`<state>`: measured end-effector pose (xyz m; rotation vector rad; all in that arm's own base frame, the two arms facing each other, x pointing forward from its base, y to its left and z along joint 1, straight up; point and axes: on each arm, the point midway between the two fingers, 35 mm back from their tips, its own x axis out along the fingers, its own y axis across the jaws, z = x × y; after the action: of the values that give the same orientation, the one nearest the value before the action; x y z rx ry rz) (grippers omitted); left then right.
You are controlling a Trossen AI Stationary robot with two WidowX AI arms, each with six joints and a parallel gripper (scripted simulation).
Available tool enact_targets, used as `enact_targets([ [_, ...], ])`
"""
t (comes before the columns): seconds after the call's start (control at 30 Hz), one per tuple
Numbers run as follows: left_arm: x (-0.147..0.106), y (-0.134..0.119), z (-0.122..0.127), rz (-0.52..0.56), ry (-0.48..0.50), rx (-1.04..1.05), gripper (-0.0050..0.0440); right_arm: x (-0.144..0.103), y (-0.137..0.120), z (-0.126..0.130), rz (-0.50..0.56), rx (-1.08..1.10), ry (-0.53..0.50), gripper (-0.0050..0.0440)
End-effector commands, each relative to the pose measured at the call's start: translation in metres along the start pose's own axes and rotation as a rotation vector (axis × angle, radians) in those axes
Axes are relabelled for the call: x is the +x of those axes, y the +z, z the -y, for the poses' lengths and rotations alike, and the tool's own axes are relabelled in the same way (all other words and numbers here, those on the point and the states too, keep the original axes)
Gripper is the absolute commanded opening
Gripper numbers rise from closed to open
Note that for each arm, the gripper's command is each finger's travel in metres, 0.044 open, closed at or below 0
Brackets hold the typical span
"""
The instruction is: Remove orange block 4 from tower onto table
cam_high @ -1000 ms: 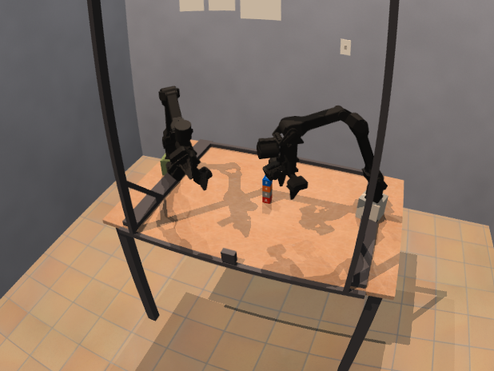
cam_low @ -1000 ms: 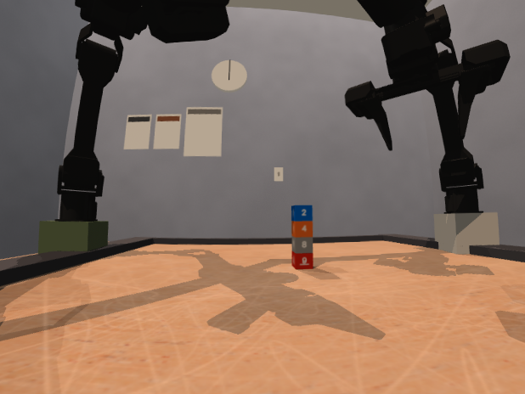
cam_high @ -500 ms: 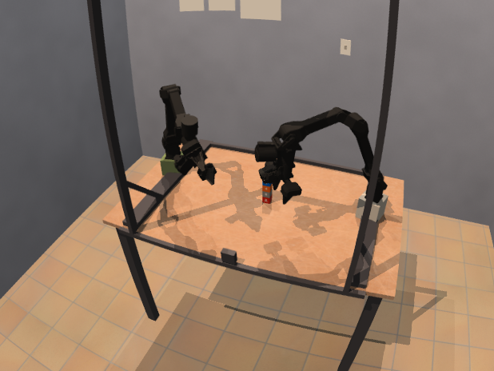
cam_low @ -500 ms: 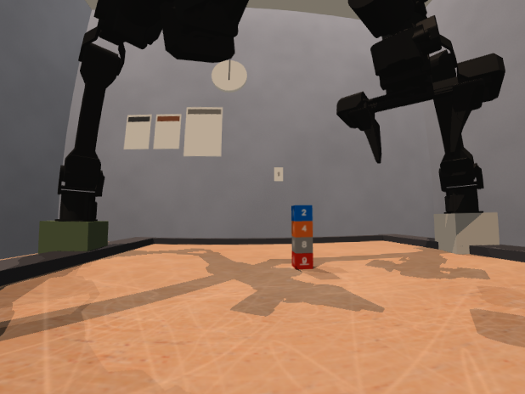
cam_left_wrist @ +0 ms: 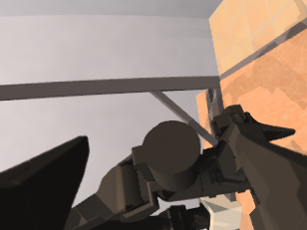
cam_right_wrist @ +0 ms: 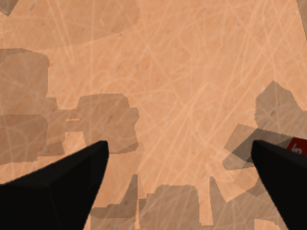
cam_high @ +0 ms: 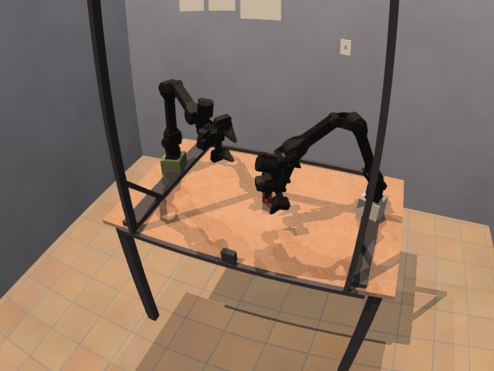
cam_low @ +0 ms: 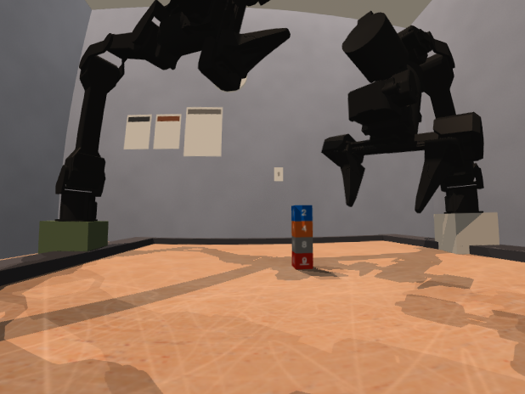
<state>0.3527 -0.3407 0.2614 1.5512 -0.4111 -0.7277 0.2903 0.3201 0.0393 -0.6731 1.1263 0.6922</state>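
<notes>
In the exterior view, the orange block (cam_low: 302, 229) sits between blue and grey blocks, right of centre. Left gripper (cam_high: 234, 150) (cam_low: 278, 17) (cam_left_wrist: 161, 133) and right gripper (cam_high: 268, 204) (cam_low: 384, 208) (cam_left_wrist: 264, 130) (cam_right_wrist: 178, 147) are both wide, holding nothing.

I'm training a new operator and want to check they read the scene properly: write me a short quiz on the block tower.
1. Multiple choice: which number shows on the block directly beneath the orange block?
A) 2
B) 8
C) 9
2. True or false: the orange block already lies on the table, apart from the tower.
3. Fill in: the tower is made of ___ blocks.

Key: 1 B; 2 false; 3 four.
</notes>
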Motion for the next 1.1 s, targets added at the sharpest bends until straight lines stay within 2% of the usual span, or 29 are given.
enact_targets([
  [0.0, -0.019, -0.029, -0.014, -0.056, 0.036, -0.132, 0.0400, 0.011, 0.005, 0.009, 0.092, 0.048, -0.033, 0.0400],
  [0.2, -0.039, -0.065, -0.020, -0.129, 0.072, -0.308, 0.0400, 0.029, 0.005, 0.018, 0.185, 0.106, -0.070, 0.0400],
  [0.27, -0.039, -0.065, -0.020, -0.129, 0.072, -0.308, 0.0400, 0.029, 0.005, 0.018, 0.185, 0.106, -0.070, 0.0400],
  [0.3, -0.042, -0.071, -0.021, -0.141, 0.080, -0.337, 0.0400, 0.029, 0.014, 0.020, 0.246, 0.121, -0.078, 0.0400],
  [0.33, -0.051, -0.084, -0.022, -0.167, 0.097, -0.403, 0.0400, 0.037, 0.002, 0.023, 0.230, 0.137, -0.089, 0.0400],
  [0.6, -0.081, -0.125, -0.026, -0.252, 0.172, -0.627, 0.0400, 0.048, -0.003, 0.035, 0.358, 0.216, -0.133, 0.0400],
  [0.77, -0.102, -0.148, -0.027, -0.300, 0.229, -0.765, 0.0400, 0.051, -0.010, 0.043, 0.437, 0.267, -0.160, 0.0400],
  [0.83, -0.102, -0.148, -0.027, -0.300, 0.229, -0.765, 0.0400, 0.051, -0.010, 0.043, 0.437, 0.267, -0.160, 0.0400],
  [0.87, -0.106, -0.152, -0.027, -0.308, 0.242, -0.793, 0.0400, 0.047, -0.003, 0.046, 0.498, 0.284, -0.166, 0.0400],
  [0.9, -0.116, -0.162, -0.027, -0.328, 0.272, -0.855, 0.0400, 0.052, -0.016, 0.048, 0.485, 0.301, -0.176, 0.0400],
  [1.07, -0.139, -0.181, -0.026, -0.367, 0.342, -0.987, 0.0400, 0.050, -0.024, 0.056, 0.566, 0.353, -0.200, 0.0400],
])
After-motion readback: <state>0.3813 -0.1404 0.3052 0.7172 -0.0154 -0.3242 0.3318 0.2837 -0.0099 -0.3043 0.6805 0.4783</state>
